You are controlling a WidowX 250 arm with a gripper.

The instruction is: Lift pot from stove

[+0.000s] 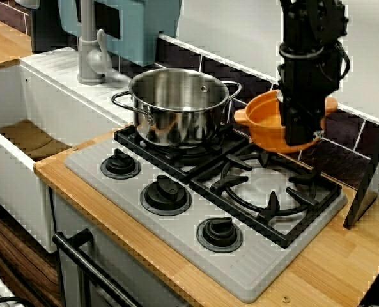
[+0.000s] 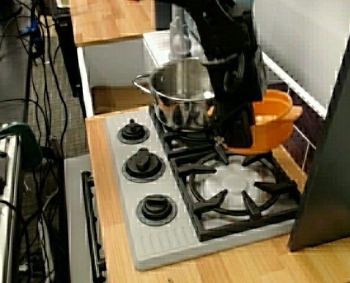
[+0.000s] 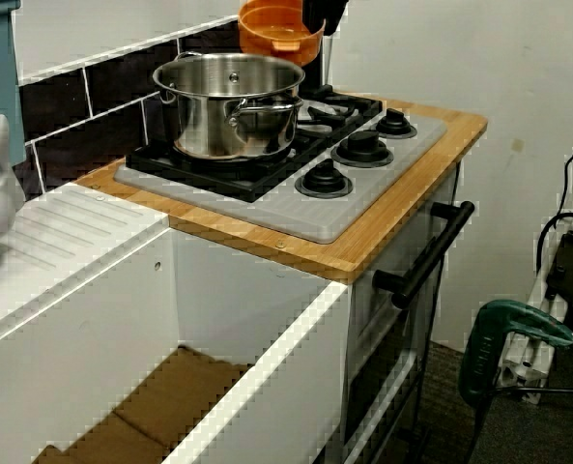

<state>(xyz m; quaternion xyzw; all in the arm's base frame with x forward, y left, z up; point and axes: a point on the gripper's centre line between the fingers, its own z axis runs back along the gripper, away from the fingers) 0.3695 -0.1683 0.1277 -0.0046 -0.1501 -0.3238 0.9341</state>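
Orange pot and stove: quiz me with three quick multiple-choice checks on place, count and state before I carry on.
1. Where is the orange pot?
A. on the front grate
B. held above the stove's rear right area
C. in the sink

2. How many black knobs does the stove have?
A. two
B. three
C. four

3. What is the gripper doing?
A. closed on the orange pot's rim
B. open over the steel pot
C. resting on a knob

Answers: B, the pot hangs clear of the grates; B, three knobs line the front; A, the fingers clamp the rim.
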